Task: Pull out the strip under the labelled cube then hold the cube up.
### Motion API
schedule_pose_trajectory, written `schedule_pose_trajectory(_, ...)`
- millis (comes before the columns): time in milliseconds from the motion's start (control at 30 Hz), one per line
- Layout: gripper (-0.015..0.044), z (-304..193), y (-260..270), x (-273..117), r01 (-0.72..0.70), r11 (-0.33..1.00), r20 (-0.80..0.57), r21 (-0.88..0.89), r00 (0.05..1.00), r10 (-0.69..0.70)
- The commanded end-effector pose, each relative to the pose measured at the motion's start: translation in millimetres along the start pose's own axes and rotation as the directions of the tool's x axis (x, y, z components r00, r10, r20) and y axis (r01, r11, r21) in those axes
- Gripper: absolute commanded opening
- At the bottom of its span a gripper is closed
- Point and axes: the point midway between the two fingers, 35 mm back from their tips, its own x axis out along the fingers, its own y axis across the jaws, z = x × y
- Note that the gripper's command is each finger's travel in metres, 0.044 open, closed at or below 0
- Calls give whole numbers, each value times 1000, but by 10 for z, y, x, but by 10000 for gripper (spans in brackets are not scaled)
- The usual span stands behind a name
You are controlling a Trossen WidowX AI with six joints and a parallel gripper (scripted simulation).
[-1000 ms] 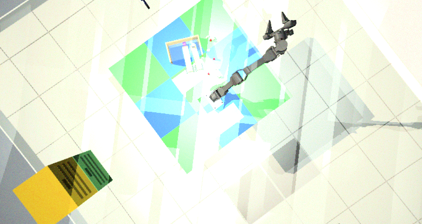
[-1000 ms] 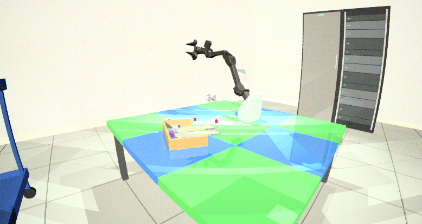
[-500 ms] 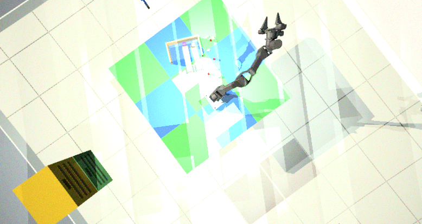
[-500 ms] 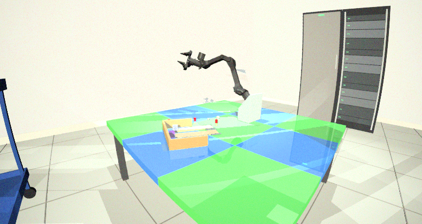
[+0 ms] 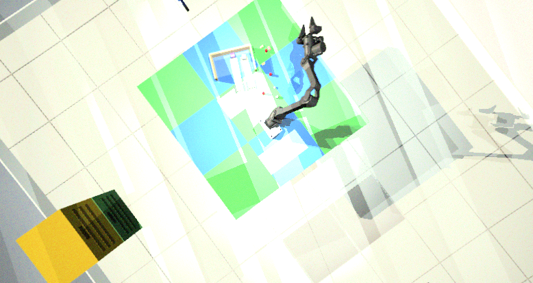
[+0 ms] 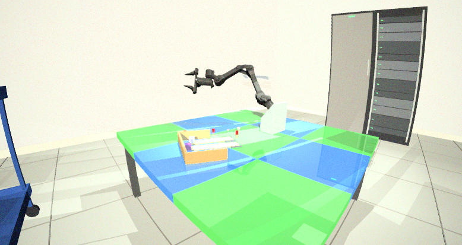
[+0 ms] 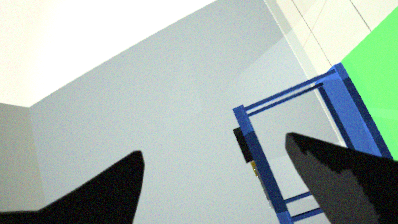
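A white cube (image 5: 244,57) (image 6: 192,139) and a purple cube (image 5: 232,55) (image 6: 187,145) sit at the closed back end of a three-sided wooden frame (image 5: 213,66) (image 6: 206,156). Two pale strips run side by side out of its open side: one strip (image 5: 245,70) (image 6: 215,140) at the white cube, the other strip (image 5: 236,72) (image 6: 216,145) at the purple cube. The label is too small to read. My gripper (image 5: 307,21) (image 6: 184,79) (image 7: 214,149) is open and empty, high above the table and off to one side of the frame. The wrist view shows neither cubes nor strips.
Several small red and pale pieces, among them a red piece (image 5: 270,74) (image 6: 237,132), stand beside the strips. A white panel (image 6: 274,120) stands at the arm's base. A blue cart (image 6: 12,201) (image 7: 357,120) is beyond the table (image 6: 268,185). A rack (image 6: 352,75) stands behind.
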Motion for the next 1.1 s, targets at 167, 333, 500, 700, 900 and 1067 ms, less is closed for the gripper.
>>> schedule_pose_trajectory(167,400,-1184,-1005,-59,245,942,-67,-229,962,-266)
schedule_pose_trajectory(333,400,-1888,-1402,-310,310,847,-123,-431,910,-396)
schedule_pose_trajectory(500,400,-2554,-1710,-727,290,697,-175,-656,840,-514)
schedule_pose_trajectory(700,400,-3226,-1980,-1439,110,427,-212,-898,741,-637)
schedule_pose_trajectory(900,400,-3637,-2152,-2337,-242,49,-201,-969,659,-725)
schedule_pose_trajectory(1067,400,-3695,-2212,-2915,-485,-226,-167,-844,641,-749)
